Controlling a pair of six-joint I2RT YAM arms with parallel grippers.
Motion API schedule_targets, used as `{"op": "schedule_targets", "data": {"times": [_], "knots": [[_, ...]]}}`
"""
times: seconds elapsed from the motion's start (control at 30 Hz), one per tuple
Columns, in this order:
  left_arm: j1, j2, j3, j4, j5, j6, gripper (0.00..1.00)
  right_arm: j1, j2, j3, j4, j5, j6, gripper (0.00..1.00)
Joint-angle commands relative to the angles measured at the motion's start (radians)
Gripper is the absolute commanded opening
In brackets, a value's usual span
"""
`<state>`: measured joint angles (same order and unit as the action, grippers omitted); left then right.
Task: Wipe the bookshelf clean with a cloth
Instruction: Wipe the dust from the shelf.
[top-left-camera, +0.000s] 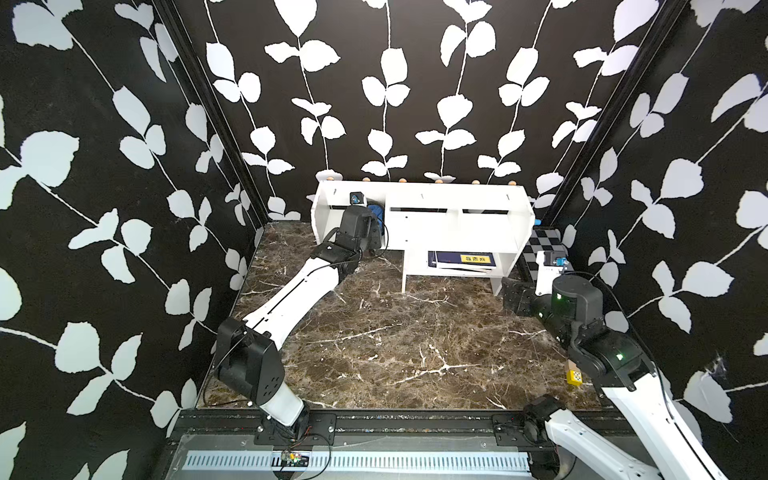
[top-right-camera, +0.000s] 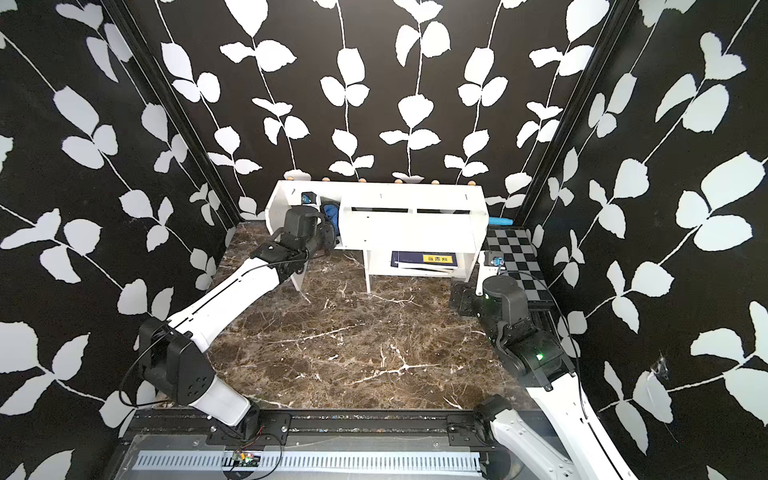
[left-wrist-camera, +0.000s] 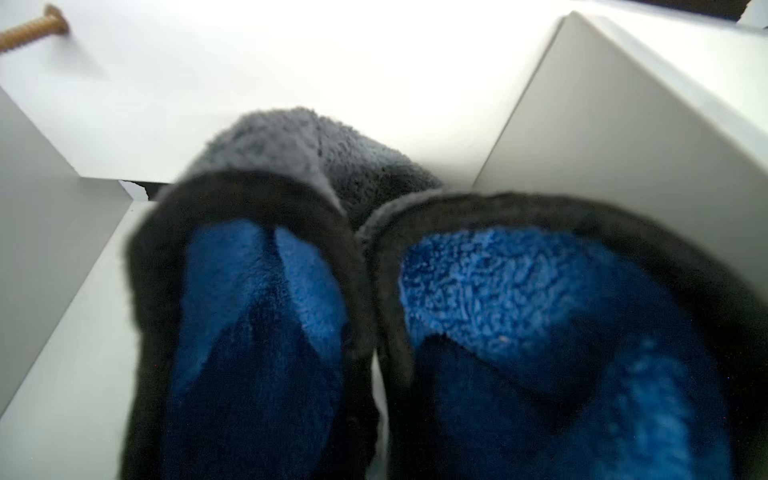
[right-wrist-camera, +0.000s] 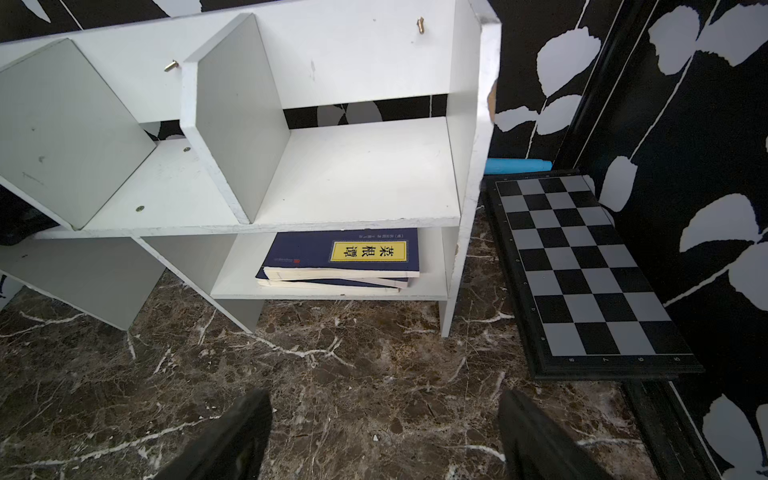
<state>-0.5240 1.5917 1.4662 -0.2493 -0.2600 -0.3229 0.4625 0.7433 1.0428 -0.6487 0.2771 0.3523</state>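
Observation:
The white bookshelf (top-left-camera: 457, 199) (top-right-camera: 415, 195) stands against the back wall. My left gripper (top-left-camera: 372, 222) reaches into its leftmost upper compartment and is shut on the cloth (top-left-camera: 376, 211) (top-right-camera: 330, 214). In the left wrist view the cloth (left-wrist-camera: 498, 291) is bunched in two folds, blue inside and grey outside with dark edging. It hides the fingers and lies on the white shelf board (left-wrist-camera: 249, 62). My right gripper (right-wrist-camera: 384, 440) (top-left-camera: 515, 297) hangs open and empty over the marble floor, in front of the bookshelf's right end (right-wrist-camera: 365, 166).
Dark blue books (right-wrist-camera: 345, 257) (top-left-camera: 463, 259) lie stacked in the lower cubby. A black-and-grey checkered board (right-wrist-camera: 582, 266) (top-right-camera: 511, 257) lies right of the shelf, with a light blue tube (right-wrist-camera: 517, 165) behind it. A small yellow block (top-left-camera: 574, 376) sits by the right arm.

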Motion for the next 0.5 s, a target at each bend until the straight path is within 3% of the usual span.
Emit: {"op": "schedule_targets", "data": {"times": [0.0, 0.2, 0.47], "knots": [[0.006, 0.020, 0.081, 0.004, 0.030, 0.059, 0.00, 0.005, -0.009, 0.010, 0.023, 0.010, 0.004, 0.87], [0.060, 0.037, 0.187, 0.029, 0.034, 0.063, 0.00, 0.006, -0.023, 0.000, 0.020, 0.018, 0.004, 0.88], [0.198, -0.018, 0.136, -0.019, -0.128, 0.016, 0.00, 0.006, -0.042, 0.026, -0.011, 0.038, -0.010, 0.88]]}}
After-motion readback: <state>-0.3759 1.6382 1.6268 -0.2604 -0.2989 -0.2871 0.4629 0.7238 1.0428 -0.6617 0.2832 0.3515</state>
